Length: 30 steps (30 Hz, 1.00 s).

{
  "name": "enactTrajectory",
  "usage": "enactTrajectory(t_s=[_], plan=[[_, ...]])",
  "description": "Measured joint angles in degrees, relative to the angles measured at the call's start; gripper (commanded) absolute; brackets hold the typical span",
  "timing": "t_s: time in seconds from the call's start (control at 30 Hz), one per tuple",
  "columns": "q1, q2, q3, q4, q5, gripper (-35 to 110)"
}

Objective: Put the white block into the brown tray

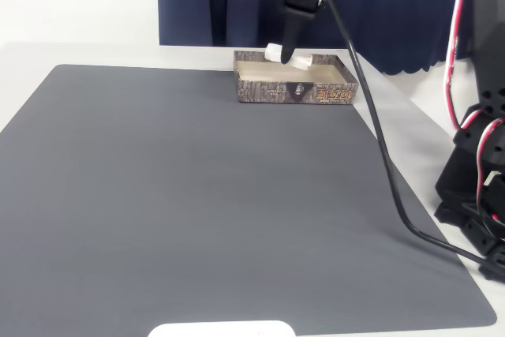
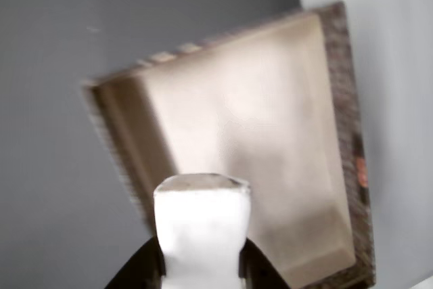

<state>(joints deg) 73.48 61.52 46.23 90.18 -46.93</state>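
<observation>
The brown tray [image 1: 293, 92] sits at the far edge of the grey mat, bark-patterned walls and a dark label facing the fixed camera. In the wrist view its cream interior [image 2: 270, 147] lies below me. The white block [image 2: 201, 231] lies roughly level between my two dark fingers, my gripper [image 2: 201, 262] shut on it. In the fixed view my gripper [image 1: 286, 54] hangs over the tray's left half, and the white block [image 1: 274, 54] shows beside the dark finger, just above the tray's rim.
A large grey mat [image 1: 197, 195] covers the table. A black cable [image 1: 379, 147] trails from the arm across the mat's right side to the arm base [image 1: 481, 187]. A dark blue curtain [image 1: 394, 5] hangs behind. A white object [image 1: 222, 329] shows at the bottom edge.
</observation>
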Motion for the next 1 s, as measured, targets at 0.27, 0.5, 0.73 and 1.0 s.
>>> enactTrajectory(t_s=[0.27, 0.5, 0.73, 1.0], plan=[[5.45, -9.93, -14.59, 5.1, -3.34, 0], [6.06, -13.27, -19.6, 6.33, -11.69, 0], [5.89, -15.82, -24.35, 7.38, -19.07, 0], [4.92, -20.74, -29.88, 9.84, -23.55, 0]])
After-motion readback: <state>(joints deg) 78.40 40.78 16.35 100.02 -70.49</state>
